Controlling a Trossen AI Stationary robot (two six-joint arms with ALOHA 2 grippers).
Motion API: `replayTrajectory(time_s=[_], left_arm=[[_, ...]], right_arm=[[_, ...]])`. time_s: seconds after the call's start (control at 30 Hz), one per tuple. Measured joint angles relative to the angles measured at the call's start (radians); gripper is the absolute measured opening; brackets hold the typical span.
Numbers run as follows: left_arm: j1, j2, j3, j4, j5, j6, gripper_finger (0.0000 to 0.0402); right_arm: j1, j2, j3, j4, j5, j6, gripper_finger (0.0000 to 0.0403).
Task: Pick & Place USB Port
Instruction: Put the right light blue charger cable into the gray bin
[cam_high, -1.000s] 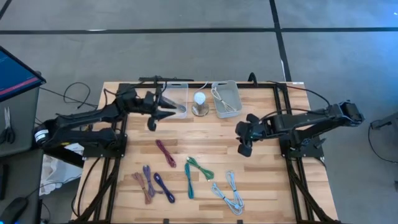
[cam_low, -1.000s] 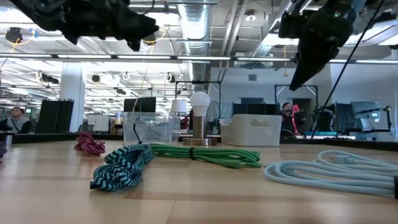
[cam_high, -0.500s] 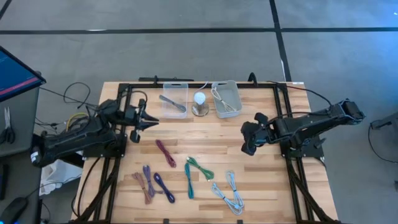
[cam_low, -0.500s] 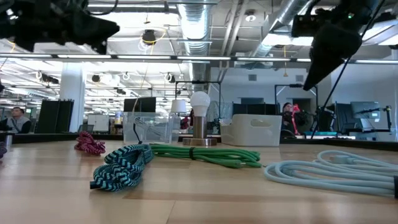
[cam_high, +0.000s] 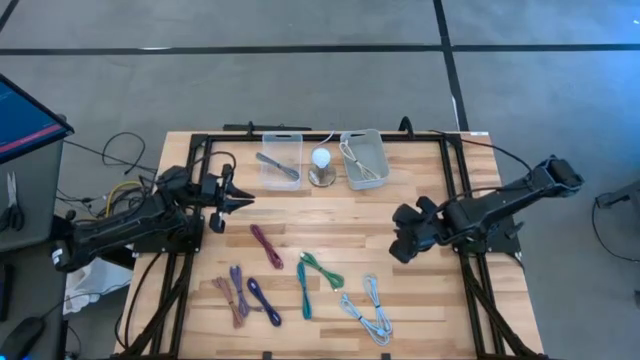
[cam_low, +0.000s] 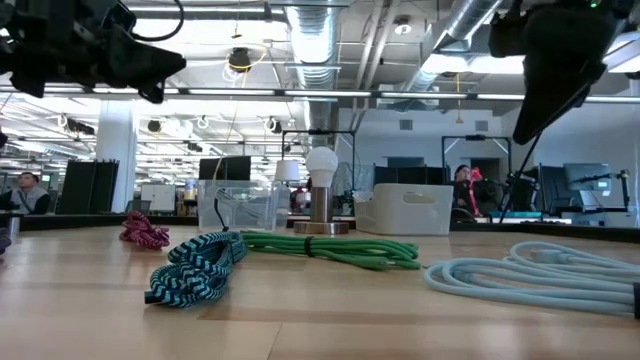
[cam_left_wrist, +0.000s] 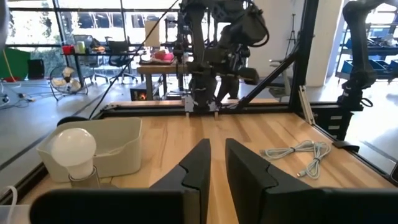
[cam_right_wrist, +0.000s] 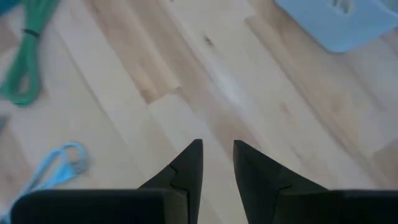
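Observation:
Several coiled USB cables lie on the wooden table: maroon (cam_high: 265, 243), green (cam_high: 320, 268), teal (cam_high: 303, 292), light blue (cam_high: 368, 310), purple (cam_high: 263, 300) and brown (cam_high: 230, 297). The clear bin (cam_high: 281, 160) holds one cable and the grey bin (cam_high: 362, 160) another. My left gripper (cam_high: 245, 200) (cam_left_wrist: 217, 152) hovers shut and level near the table's left edge, pointing toward the right arm. My right gripper (cam_high: 398, 250) (cam_right_wrist: 217, 155) hangs partly open above bare wood right of the green cable, tipped downward. Neither holds anything.
A light bulb on a round base (cam_high: 320, 165) stands between the two bins at the far edge. Black frame rails (cam_high: 455, 170) run along the table's sides. Bare wood lies between the bins and the cables. People sit in the room beyond (cam_low: 462, 185).
My left gripper has drawn back from over the clear bin toward the table's left edge and a little nearer, and its fingers have come together; a cable now lies in that bin. My right gripper has shifted slightly toward the right and near edges.

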Motion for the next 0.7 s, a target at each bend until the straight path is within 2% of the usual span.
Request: replayTrajectory(time_s=[0.13, 0.33, 0.43, 0.57, 0.7], left_arm=[[0.000, 0.001, 0.000, 0.000, 0.000, 0.000, 0.0050], [0.000, 0.001, 0.000, 0.000, 0.000, 0.000, 0.0050], [0.000, 0.001, 0.000, 0.000, 0.000, 0.000, 0.0050], [0.000, 0.001, 0.000, 0.000, 0.000, 0.000, 0.0049], [0.000, 0.001, 0.000, 0.000, 0.000, 0.000, 0.0049]], right_arm=[[0.044, 0.000, 0.000, 0.004, -0.016, 0.062, 0.0081], [0.094, 0.006, 0.000, 0.044, -0.177, 0.174, 0.0082], [0.113, 0.014, 0.000, 0.094, -0.210, 0.237, 0.0082], [0.128, 0.060, 0.000, 0.138, -0.237, 0.328, 0.0082], [0.134, 0.158, 0.000, 0.174, -0.299, 0.421, 0.0082]])
